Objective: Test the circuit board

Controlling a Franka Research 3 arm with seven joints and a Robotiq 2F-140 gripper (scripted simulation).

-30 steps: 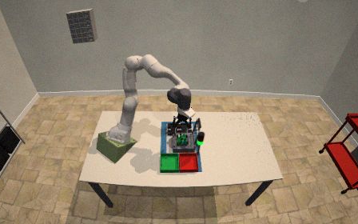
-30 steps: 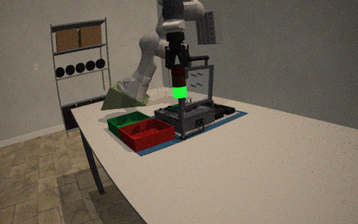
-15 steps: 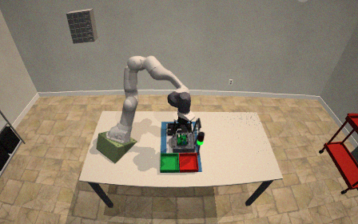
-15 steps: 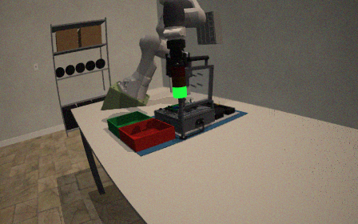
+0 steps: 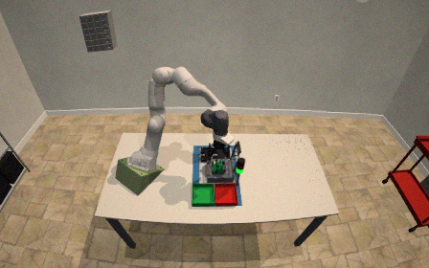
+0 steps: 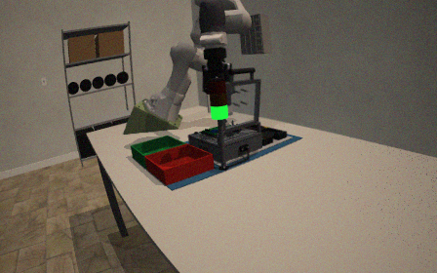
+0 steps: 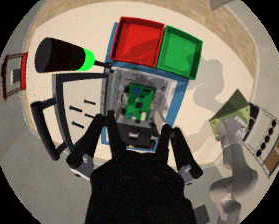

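The green circuit board [image 7: 138, 103] lies face up on the plate of the grey tester [image 5: 219, 175]; it also shows in the top view [image 5: 219, 167]. The tester's lid [image 6: 246, 95] stands raised on its hinge. The signal tower [image 6: 218, 112] beside the tester shows green; it also appears in the wrist view [image 7: 63, 56]. My gripper [image 7: 138, 110] is open and empty, above the tester, fingers spread either side of the board's near end. The green bin [image 5: 203, 193] and the red bin [image 5: 226, 193] stand side by side in front of the tester.
A blue bench mat [image 6: 235, 158] carries the tester, bins and the black tray [image 6: 271, 134] behind the tester. The arm's green base block [image 5: 137, 174] is at the table's left. A shelf [image 6: 99, 83] and a red cart [image 5: 424, 179] stand off the table.
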